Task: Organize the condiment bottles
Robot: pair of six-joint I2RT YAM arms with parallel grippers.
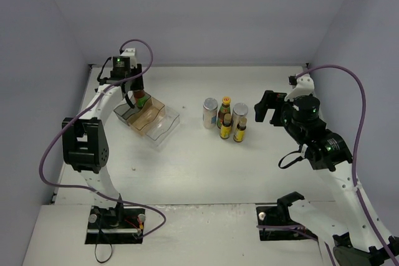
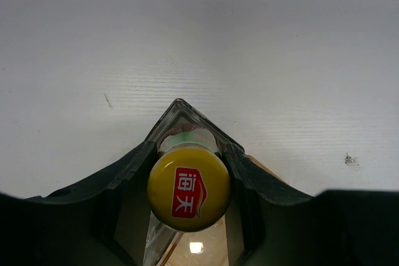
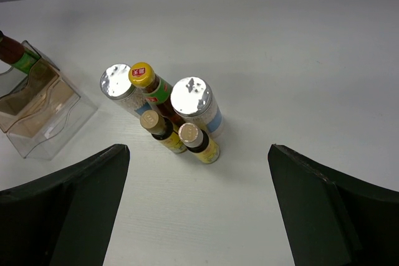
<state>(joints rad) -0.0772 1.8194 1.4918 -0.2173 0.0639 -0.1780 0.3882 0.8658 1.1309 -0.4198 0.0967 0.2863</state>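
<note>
**L jaws clamped on sauce bottle at rack; R jaws wide apart near the cluster**

The L jaws are clamped on a dark sauce bottle (image 2: 189, 188). One black finger (image 2: 121, 185) presses each side of its neck, just under the yellow cap w/ the red label. The bottle is upright and sits in the pointed corner of the clear stepped rack (image 2: 179, 109). From the top view that's the rack's far-L end, right under the L wrist. Can't tell whether the bottle's base rests on the rack floor or hangs just above it; the cap and fingers hide that. The rack lies at a slant on the L half of the white bench (image 1: 199, 166), and its middle part looks amber-tinted.

The R jaws stand wide apart, w/ a dark R finger (image 3: 62, 210) at each lower corner of the wrist view and only bench btw them. The R wrist hovers over the R side of the bench, near the bottle cluster but apart from it.

The other five bottles stand upright in a tight group mid-bench, well apart from the rack. From the R wrist view, the back row reads L to R:
- a silver-lidded jar (image 3: 118, 85)
- a second dark sauce bottle (image 3: 149, 82) w/ yellow cap
- another silver-lidded jar (image 3: 194, 104)

Just in front stand two short yellow-labelled bottles (image 3: 163, 130), side by side and touching or nearly so.
</note>
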